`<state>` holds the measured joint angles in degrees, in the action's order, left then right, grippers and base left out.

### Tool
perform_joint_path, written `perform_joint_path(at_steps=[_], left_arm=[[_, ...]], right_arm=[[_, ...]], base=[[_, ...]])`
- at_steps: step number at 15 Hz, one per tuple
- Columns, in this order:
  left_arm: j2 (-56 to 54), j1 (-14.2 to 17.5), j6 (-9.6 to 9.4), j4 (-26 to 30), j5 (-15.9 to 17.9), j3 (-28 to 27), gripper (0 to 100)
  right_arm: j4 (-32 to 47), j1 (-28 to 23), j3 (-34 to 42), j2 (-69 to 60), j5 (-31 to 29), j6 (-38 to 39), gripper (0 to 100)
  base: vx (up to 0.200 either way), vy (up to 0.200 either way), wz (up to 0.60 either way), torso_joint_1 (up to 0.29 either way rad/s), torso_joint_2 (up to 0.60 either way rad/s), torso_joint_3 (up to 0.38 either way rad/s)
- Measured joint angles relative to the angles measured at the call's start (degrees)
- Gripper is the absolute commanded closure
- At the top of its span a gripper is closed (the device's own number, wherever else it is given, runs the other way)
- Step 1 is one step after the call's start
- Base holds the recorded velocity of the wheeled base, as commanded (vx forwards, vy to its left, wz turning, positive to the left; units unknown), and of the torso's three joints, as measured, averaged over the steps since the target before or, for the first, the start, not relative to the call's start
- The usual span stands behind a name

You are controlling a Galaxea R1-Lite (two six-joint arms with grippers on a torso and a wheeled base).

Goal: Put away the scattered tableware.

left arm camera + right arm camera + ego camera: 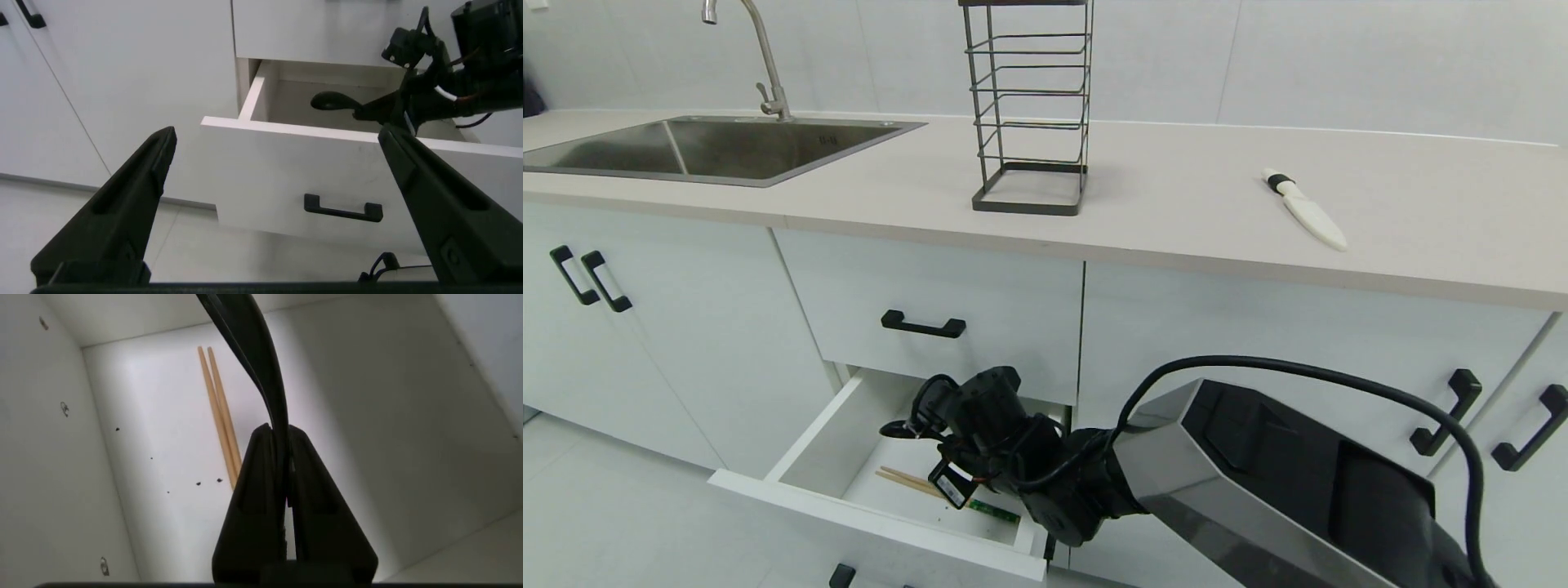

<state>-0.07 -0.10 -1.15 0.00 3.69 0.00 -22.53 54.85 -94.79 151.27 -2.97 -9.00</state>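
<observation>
Right pincer [287,439] pinches the black long-handled spoon [249,343] over the open white drawer [849,506], above wooden chopsticks [219,408]; left pincer [278,139] spread. If you release high — the spoon may bounce, land crooked and jam the drawer.

Chopsticks [903,480] in open drawer [809,433]; seemingly knife [1304,209] on counter [1176,204], right of rack [1025,209].

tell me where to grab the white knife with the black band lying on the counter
Probably best to grip the white knife near its middle, across its narrow width, coming straight down from above. It lies flat on the beige countertop, long and slim.
</observation>
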Motion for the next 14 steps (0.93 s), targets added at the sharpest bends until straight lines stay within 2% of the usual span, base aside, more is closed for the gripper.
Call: perform_joint_path(at_steps=[12,13,14], left_arm=[[0.0,0.0,0.0,0.0,0.0,0.0,0],[0.0,0.0,0.0,0.0,0.0,0.0,0],[0.0,0.02,0.0,0.0,-0.02,0.0,0]], right_arm=[[0.01,0.66,-3.44,5.49,1.45,0.51,100],[0.15,0.83,-3.55,5.6,1.45,0.44,0],[0.28,0.96,-3.57,5.67,1.48,0.35,0]], base=[[0.0,0.0,0.0,0.0,0.0,0.0],[0.0,0.0,0.0,0.0,0.0,0.0],[0.0,0.0,0.0,0.0,0.0,0.0]])
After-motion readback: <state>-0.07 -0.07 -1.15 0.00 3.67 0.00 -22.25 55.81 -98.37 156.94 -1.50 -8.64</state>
